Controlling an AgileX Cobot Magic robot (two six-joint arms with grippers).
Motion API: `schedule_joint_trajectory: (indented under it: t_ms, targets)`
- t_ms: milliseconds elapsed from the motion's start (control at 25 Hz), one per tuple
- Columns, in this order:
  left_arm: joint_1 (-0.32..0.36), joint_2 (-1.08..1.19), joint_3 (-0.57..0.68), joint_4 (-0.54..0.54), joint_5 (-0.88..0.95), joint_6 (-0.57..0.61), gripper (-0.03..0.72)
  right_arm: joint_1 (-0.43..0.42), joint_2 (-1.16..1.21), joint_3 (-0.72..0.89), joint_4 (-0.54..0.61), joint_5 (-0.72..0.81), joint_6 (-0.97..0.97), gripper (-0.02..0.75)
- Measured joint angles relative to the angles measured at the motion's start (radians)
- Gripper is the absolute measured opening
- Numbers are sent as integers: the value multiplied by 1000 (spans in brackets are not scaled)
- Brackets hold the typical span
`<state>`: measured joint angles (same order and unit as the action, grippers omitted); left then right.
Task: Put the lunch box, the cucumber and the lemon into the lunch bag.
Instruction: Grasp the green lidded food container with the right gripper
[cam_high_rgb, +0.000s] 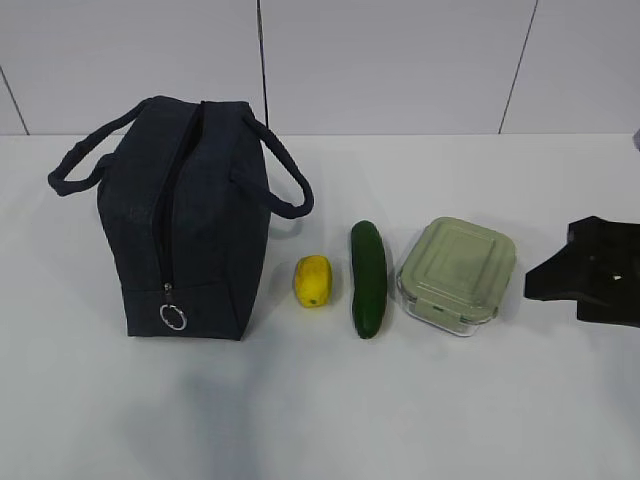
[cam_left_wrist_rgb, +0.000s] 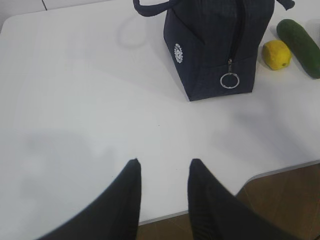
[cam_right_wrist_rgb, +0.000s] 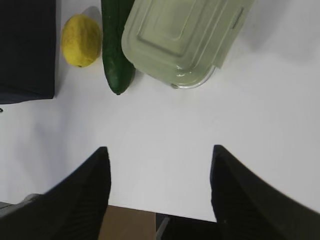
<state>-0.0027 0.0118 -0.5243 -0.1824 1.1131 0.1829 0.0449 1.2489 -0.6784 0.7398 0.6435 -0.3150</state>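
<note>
The navy lunch bag stands at the left of the white table, zipper closed, its silver ring pull hanging at the front. To its right lie the yellow lemon, the dark green cucumber and the lunch box with its sage-green lid. In the left wrist view the lunch bag, lemon and cucumber sit far ahead of my open, empty left gripper. My right gripper is open and empty, short of the lunch box, cucumber and lemon.
A black part of the right arm shows at the right edge of the exterior view, beside the lunch box. The table's near edge runs just below both grippers, with brown floor beyond. A pale wall stands behind the table.
</note>
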Motion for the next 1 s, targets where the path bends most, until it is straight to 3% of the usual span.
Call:
schedule_joint_trajectory:
  t_ms: [280, 520, 880, 1000]
  targets:
    - [0, 0, 0, 0, 0, 0, 237, -9, 135, -7, 308, -10, -237, 468]
    - [0, 0, 0, 0, 0, -13, 237, -118, 214, -7, 562, 110, -445, 468]
    - [0, 0, 0, 0, 0, -17, 239, -287, 329, -8, 675, 261, -659, 468]
    - [0, 0, 0, 0, 0, -17, 239, -334, 409, -17, 732, 374, -778, 468]
